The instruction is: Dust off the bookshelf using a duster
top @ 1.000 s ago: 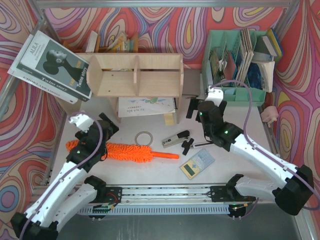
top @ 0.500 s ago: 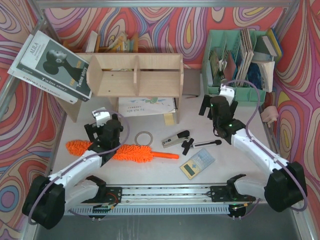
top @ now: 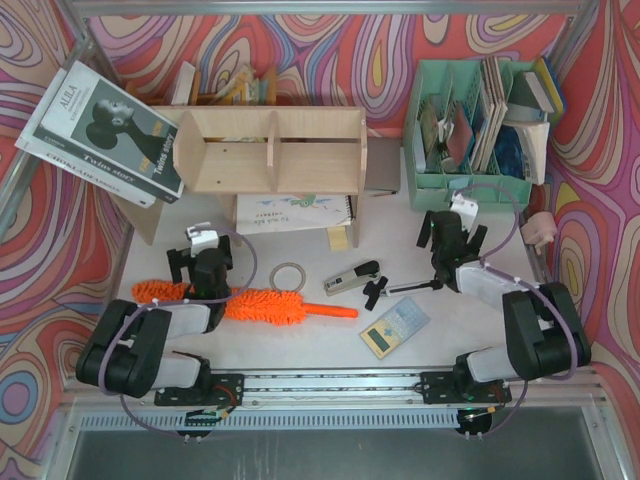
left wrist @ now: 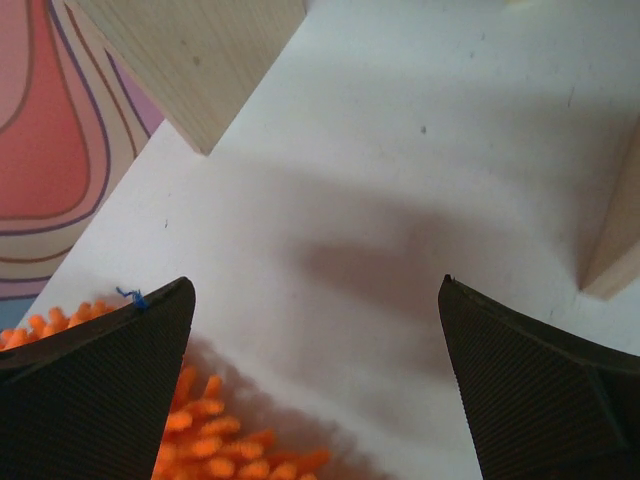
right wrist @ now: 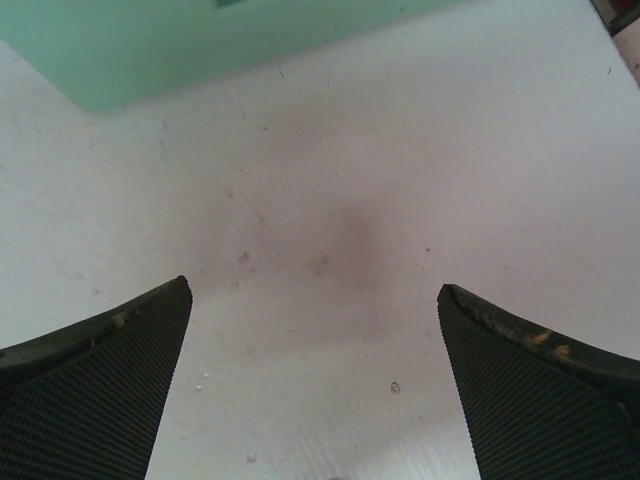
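White tabletop [top: 300,345], ringed by swirling red-patterned walls, is seen beneath both arms. The bookshelf [top: 270,150] is stood at the far side, left of centre, with a mint-green organizer [top: 465,185] to its right. The duster [top: 265,305] is laid flat on the near-left table, in front of the shelf, handle pointed right. The left gripper [top: 203,256] is poised just beyond the duster's fluffy head, spread wide with nothing grasped. One finger [left wrist: 90,380] seems to brush the orange fibres, though contact cannot be confirmed. The right gripper [top: 455,232] is spread wide and empty over bare table near the organizer.
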You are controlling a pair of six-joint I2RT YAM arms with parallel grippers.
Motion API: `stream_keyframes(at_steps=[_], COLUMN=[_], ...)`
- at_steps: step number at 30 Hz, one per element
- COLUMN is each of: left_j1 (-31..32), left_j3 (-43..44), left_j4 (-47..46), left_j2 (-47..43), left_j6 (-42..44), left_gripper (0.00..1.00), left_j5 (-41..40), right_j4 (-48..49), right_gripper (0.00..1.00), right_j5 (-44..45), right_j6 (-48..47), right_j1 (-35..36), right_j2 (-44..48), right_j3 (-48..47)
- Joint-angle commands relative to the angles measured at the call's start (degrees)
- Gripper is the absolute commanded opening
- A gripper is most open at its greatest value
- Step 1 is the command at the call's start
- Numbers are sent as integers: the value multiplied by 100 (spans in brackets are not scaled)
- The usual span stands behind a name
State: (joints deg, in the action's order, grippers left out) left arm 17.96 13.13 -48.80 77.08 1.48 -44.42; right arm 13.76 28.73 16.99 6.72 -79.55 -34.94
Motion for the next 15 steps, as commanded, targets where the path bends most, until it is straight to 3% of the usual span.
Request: stream_keyframes(at_steps=[1,4,6,10,13,15], left_j1=[-616,-1198,-1240,-1318,-1490,-1591], left_j3=[47,-109,11,206,277,431], left_j4=[-935,-2038,-1814,-1448,-1411,-915], left_j2=[58,851,1022,1042,1115,1014], left_j6=[-144,-409,-356,-473,-638,-771], left_gripper=[99,98,98,98,98,98], left_j5=[1024,1916,2287,2287,2291,2377], right_j4=[1837,2709,3271,4056,5341,5413], right_gripper=[99,99,99,99,99,99], right_j5=[336,234,-42,-770,-1272,-1740], right_j6=[-445,-652,-857,-1442,-1655,-1753], right_j1=[-54,-69,-94,-105,-198,-222], right_j2=[-322,-481,-649,-994,-1379,-1427], right_j3=[561,904,1086,1098,1494,1491])
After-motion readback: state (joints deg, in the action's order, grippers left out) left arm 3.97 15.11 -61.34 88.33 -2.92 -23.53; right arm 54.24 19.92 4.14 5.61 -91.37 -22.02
